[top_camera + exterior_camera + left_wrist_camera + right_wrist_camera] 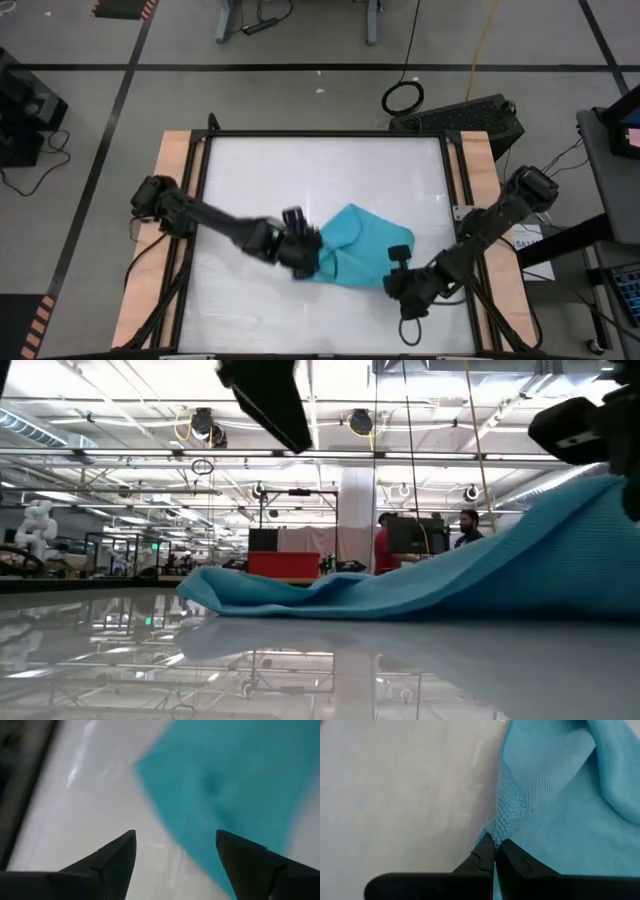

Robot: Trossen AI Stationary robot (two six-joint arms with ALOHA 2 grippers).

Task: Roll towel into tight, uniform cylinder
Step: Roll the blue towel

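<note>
The turquoise towel lies crumpled on the white tabletop, right of centre toward the near edge. Its left part rests flat on the table and its right part rises toward my right gripper. My right gripper is at the towel's near right side, shut on it. My left gripper is open at the towel's left edge. In the left wrist view the towel's edge lies just beyond the gap between the fingers. My right gripper pinches the towel's edge between its two shut fingers, where the cloth bunches into a fold. One layer or several, I cannot tell. The held part is lifted off the table, and the cloth slopes down slack from it to the part on the tabletop.
The tabletop is framed by a dark rim with wooden side strips. There is free white surface far of and left of the towel. People stand in the room beyond the table.
</note>
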